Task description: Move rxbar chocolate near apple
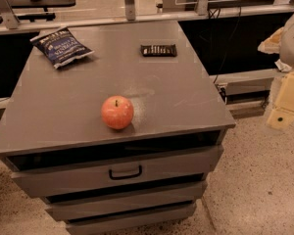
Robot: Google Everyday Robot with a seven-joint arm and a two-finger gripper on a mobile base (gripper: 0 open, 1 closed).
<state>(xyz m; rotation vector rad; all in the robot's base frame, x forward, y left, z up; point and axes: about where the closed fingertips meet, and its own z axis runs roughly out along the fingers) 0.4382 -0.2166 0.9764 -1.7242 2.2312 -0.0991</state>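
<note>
Dark wrapper: the rxbar chocolate (158, 50) lies flat near the tabletop's (78, 116) far edge, well apart from the apple (117, 112). I judge it light, fairly stiff and slick, best pinched across its narrow width. My end effector (286, 102) hangs off to the right, fully open.

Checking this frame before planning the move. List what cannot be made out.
Gripper: camera view, right edge beside the table, cut off by the frame.
Chocolate bar: camera view, lettering too small to read.
Chip bag: camera view, print too small to read.
Drawers: camera view, contents hidden by their fronts.
</note>
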